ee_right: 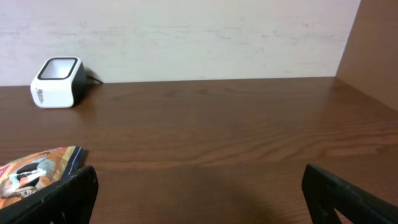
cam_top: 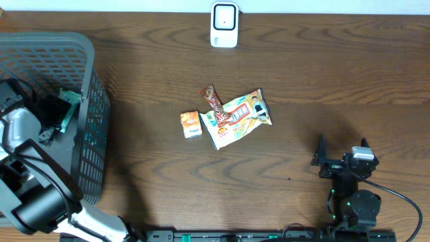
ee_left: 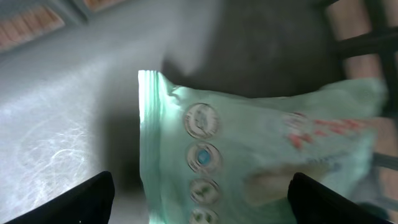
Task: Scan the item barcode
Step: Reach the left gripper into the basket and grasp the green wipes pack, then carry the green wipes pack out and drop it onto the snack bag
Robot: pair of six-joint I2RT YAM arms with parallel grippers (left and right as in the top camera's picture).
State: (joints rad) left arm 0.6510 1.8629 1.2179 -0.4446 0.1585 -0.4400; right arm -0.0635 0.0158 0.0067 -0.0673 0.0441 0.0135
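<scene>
A mint-green packet with round printed badges lies on the grey floor of the basket. In the overhead view a corner of it shows beside my left arm. My left gripper is down inside the basket, open, its right finger over the packet and its left finger beside it with a gap on the left side. The white barcode scanner stands at the far edge of the table, also seen as the scanner in the right wrist view. My right gripper is open over bare wood at the front right.
In the middle of the table lie a small orange box, a large snack bag and a red candy bar. The basket's mesh walls surround the left gripper. A wall runs behind the scanner.
</scene>
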